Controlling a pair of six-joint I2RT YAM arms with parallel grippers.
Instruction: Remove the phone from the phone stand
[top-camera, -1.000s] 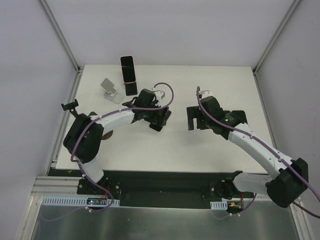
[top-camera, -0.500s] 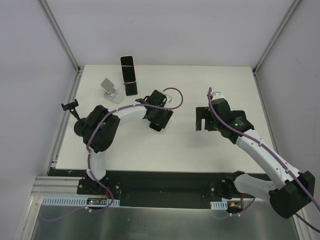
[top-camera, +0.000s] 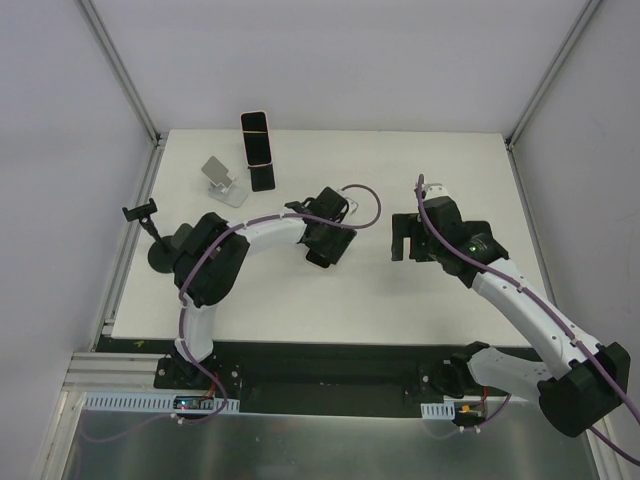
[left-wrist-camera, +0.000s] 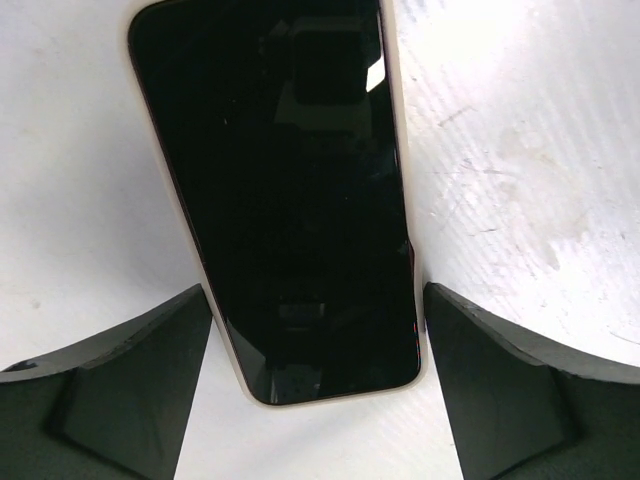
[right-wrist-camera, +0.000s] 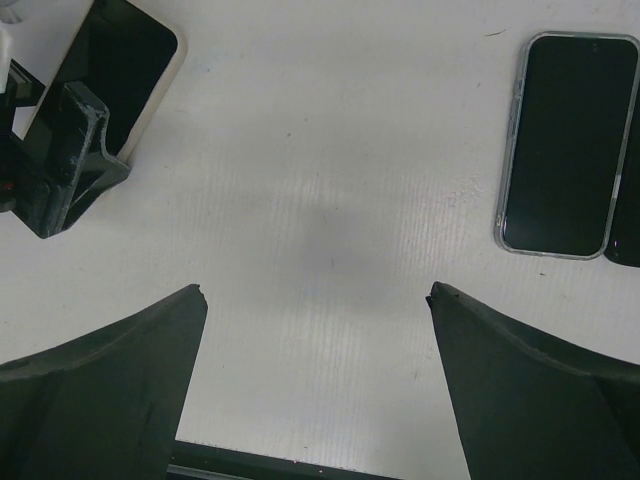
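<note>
A phone (left-wrist-camera: 300, 200) with a black screen and a cream case sits between the fingers of my left gripper (left-wrist-camera: 315, 290). Both fingertips are closing on its long edges, and it lies on the white table. In the top view my left gripper (top-camera: 326, 244) is near the table's middle and hides the phone. The right wrist view shows this phone (right-wrist-camera: 115, 60) at the top left, between the left fingers (right-wrist-camera: 60, 165). An empty silver phone stand (top-camera: 220, 180) stands at the back left. My right gripper (top-camera: 402, 238) (right-wrist-camera: 315, 290) is open and empty, right of the left one.
A second phone (top-camera: 256, 138) in a pale case is at the back by a black stand (top-camera: 263, 178); other phones show in the right wrist view (right-wrist-camera: 565, 145). A black clamp holder (top-camera: 140, 212) on a round base stands at the left edge. White walls enclose the table.
My left gripper has moved down to the phone and turned a little. My right gripper shifted right, then stayed still.
</note>
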